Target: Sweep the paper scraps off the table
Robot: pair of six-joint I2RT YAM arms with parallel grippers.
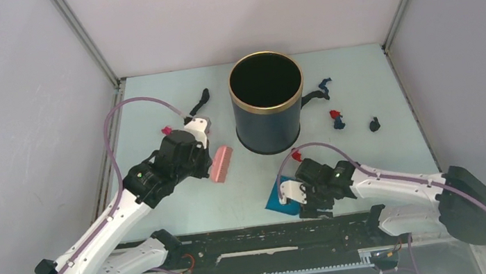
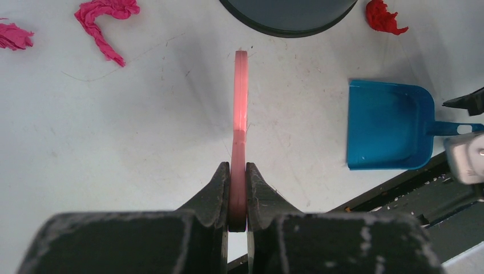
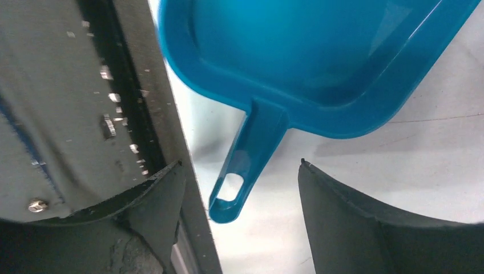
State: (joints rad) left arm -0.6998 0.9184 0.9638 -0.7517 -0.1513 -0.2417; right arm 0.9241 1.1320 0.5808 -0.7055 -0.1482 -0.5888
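Observation:
My left gripper [image 1: 208,157] [image 2: 238,171] is shut on the handle of the pink hand brush [image 1: 222,163] [image 2: 240,103], which is held up above the table [image 1: 246,185], left of the bin. My right gripper [image 1: 302,203] [image 3: 241,162] is open, and the handle of the blue dustpan [image 1: 279,200] [image 3: 245,165] lies between its fingers, untouched. Paper scraps lie scattered: black [image 1: 201,101] and red [image 1: 166,129] at the back left, red [image 1: 296,154] in front of the bin, blue [image 1: 324,88], red-blue [image 1: 336,118] and black [image 1: 373,124] at the right. The left wrist view shows magenta scraps [image 2: 103,17] and a red one [image 2: 385,17].
A tall black bin with a gold rim [image 1: 268,102] stands in the middle at the back. A black strip with rails [image 1: 273,234] runs along the front edge, close to the dustpan handle. Grey walls close in the left, back and right.

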